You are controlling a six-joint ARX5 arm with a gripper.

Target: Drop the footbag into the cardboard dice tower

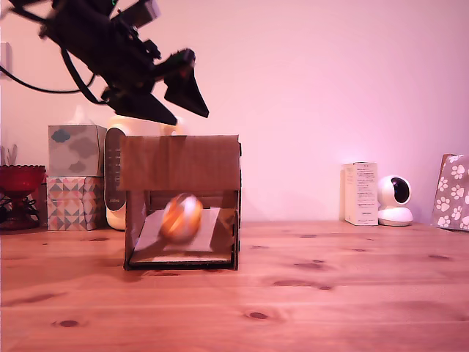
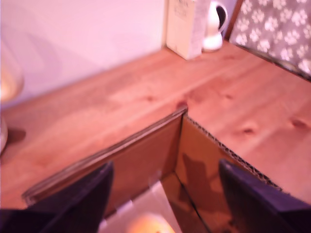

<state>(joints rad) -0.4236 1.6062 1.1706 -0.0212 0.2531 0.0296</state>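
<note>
Gripper (image 1: 181,94) is hanging above the top of the cardboard dice tower (image 1: 180,163), toward the exterior view's left side of the scene, black fingers (image 1: 187,92) spread wide apart and gripping nothing. In the wrist view both fingers (image 2: 82,199) are framing the tower's open top (image 2: 180,141), with nothing between them.

Footbag (image 1: 180,218) is showing in the tower's lower front opening, sitting on or rolling down the sloped inner ramp (image 1: 150,233), motion-blurred, orange and pale panels visible. In the wrist view a blurry orange-yellow blob (image 2: 148,224) is showing deep inside the tower at the bottom edge of the picture.

Tower is standing upright on the wooden table (image 1: 308,293). Behind it, a white rounded appliance (image 1: 116,176) is partly hidden. At the exterior view's left, two patterned tissue boxes (image 1: 75,176) are stacked, with a red bowl (image 1: 20,178) beside them. At the exterior view's right, a white carton (image 1: 360,193), a small white camera (image 1: 395,200) and a paw-print panel (image 1: 452,192) are standing along the wall.
</note>
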